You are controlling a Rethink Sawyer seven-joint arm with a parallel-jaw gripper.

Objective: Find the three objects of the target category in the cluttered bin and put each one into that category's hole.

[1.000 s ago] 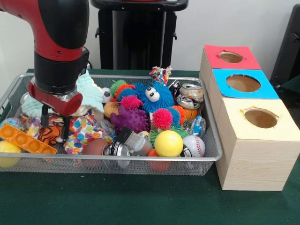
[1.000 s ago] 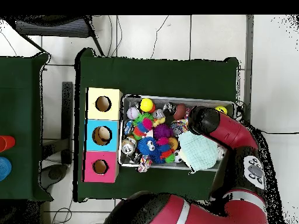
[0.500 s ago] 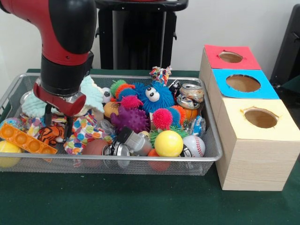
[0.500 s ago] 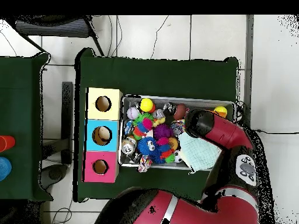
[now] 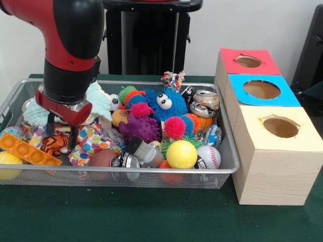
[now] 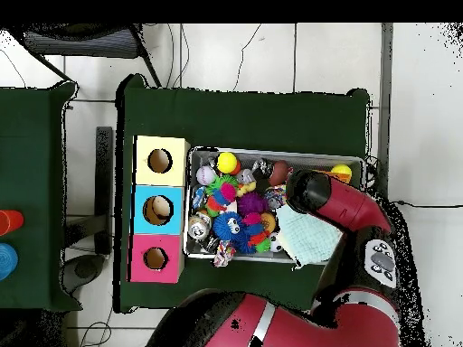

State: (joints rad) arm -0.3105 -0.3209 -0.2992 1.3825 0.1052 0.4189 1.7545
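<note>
Front view shows the gripper (image 5: 61, 132) hanging low over the left end of the wire bin (image 5: 229, 151), its two dark fingers spread a little apart with nothing between them, tips just above the small orange tiger toy (image 5: 53, 143) and the colourful dotted cloth (image 5: 91, 138). Which category is being hunted I cannot tell from here, so the pick looks undecided to me; the tiger toy sits closest under the jaws, with the orange bubble tray (image 5: 28, 148) lying just in front of it and a pale mint plush (image 5: 98, 98) behind the wrist. To do this well, I think the fingers should come straight down on either side of the tiger's body and not catch the cloth edge or the tray, since either could be dragged up with it. A slow lift would show whether anything clings. The three holes sit well apart from here, in the red box (image 5: 247, 63), the blue box (image 5: 262, 91) and the yellow box (image 5: 280, 128), at the bin's other end, so the carry crosses the whole pile and needs height over the blue fuzzy monster (image 5: 166, 106).
</note>
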